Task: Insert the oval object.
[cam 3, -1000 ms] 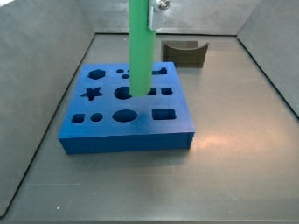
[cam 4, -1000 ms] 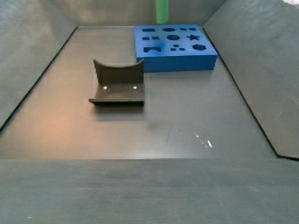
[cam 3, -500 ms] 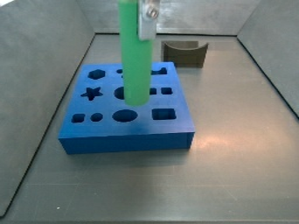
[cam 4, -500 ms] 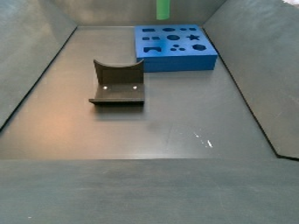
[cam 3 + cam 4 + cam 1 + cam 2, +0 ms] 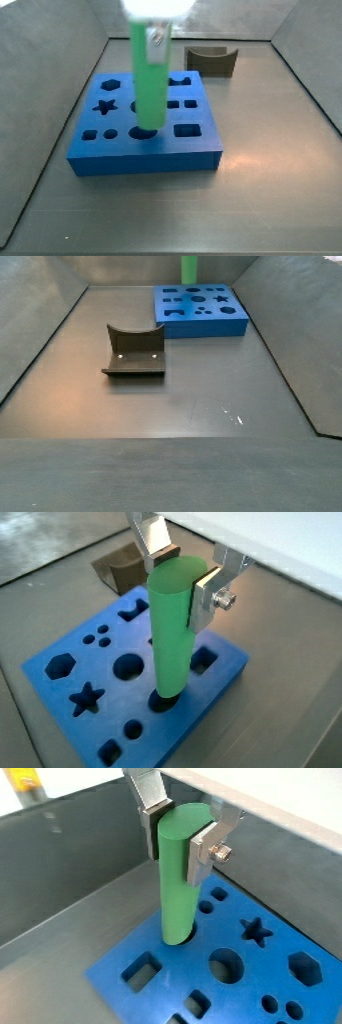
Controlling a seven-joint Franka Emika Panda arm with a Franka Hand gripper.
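The oval object, a bright green rod (image 5: 171,632), stands upright between my gripper (image 5: 183,574) fingers, which are shut on its upper end. It shows in both wrist views, also here (image 5: 178,878), with the gripper (image 5: 178,836) above the blue block (image 5: 80,677). The rod's lower end is just above a hole in the block's surface. In a side view the rod (image 5: 148,80) stands over the block's (image 5: 147,150) front row of holes, with the gripper (image 5: 158,14) blurred at the top. Another side view shows only the rod's lower part (image 5: 189,268) behind the block (image 5: 203,322).
A dark brown curved piece (image 5: 211,61) stands behind the block; it also shows in a side view (image 5: 134,351) and a wrist view (image 5: 120,567). Grey walls (image 5: 54,100) enclose the floor. The block has several shaped holes, among them a star (image 5: 86,698).
The rod and gripper have moved from the block's middle holes towards its front row and come lower, so the rod's end is now just above a front hole.
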